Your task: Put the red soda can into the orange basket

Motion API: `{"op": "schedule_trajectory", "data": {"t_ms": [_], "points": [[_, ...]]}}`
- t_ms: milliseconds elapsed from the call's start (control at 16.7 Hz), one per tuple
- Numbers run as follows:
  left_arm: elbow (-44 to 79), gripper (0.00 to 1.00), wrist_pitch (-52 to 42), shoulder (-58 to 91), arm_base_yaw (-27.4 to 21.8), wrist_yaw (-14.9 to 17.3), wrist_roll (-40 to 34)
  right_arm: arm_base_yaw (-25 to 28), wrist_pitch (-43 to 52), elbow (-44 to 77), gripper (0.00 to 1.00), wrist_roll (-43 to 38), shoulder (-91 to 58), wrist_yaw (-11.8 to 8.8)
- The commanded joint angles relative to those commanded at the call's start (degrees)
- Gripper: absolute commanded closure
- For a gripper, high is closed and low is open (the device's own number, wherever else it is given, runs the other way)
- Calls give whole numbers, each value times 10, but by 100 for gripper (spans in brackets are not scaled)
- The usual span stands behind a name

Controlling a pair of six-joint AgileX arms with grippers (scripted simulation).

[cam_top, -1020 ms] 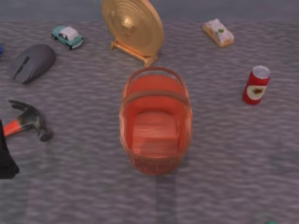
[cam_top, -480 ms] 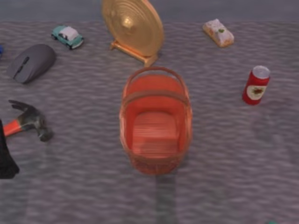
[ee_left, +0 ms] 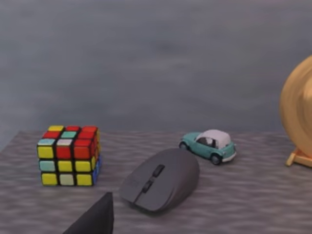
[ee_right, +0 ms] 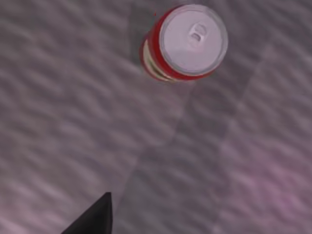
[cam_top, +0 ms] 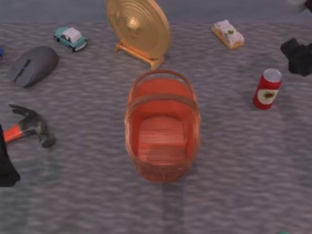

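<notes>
The red soda can (cam_top: 266, 89) stands upright on the table's right side, well apart from the orange basket (cam_top: 161, 87) in the middle. My right gripper (cam_top: 296, 56) hangs just beyond and to the right of the can, not touching it. In the right wrist view the can's silver top (ee_right: 187, 41) lies ahead, and one dark fingertip (ee_right: 100, 217) shows with nothing against it, so the gripper is open and empty. My left arm (cam_top: 6, 163) is parked at the left edge, its gripper open, one fingertip (ee_left: 100, 219) showing.
An upright golden plate (cam_top: 139, 29) stands behind the basket. A frosted bread slice (cam_top: 227, 34) lies at the back right. On the left are a toy car (cam_top: 71, 38), a grey mouse (cam_top: 33, 65), a hammer (cam_top: 29, 127) and a colour cube (ee_left: 69, 156).
My right gripper has come into the top view at the right edge, close to the can. The can, the basket and the left arm have not moved.
</notes>
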State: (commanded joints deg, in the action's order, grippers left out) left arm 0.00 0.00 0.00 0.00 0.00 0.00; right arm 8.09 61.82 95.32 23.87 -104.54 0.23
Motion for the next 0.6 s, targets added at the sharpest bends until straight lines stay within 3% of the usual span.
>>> {"op": "schedule_trajectory", "data": {"t_ms": [300, 600], "points": [[0, 0, 0, 0, 0, 0, 0, 17, 131, 244, 0, 53, -250, 1], [0, 0, 0, 0, 0, 0, 0, 25, 191, 365, 0, 80, -361, 1]]}}
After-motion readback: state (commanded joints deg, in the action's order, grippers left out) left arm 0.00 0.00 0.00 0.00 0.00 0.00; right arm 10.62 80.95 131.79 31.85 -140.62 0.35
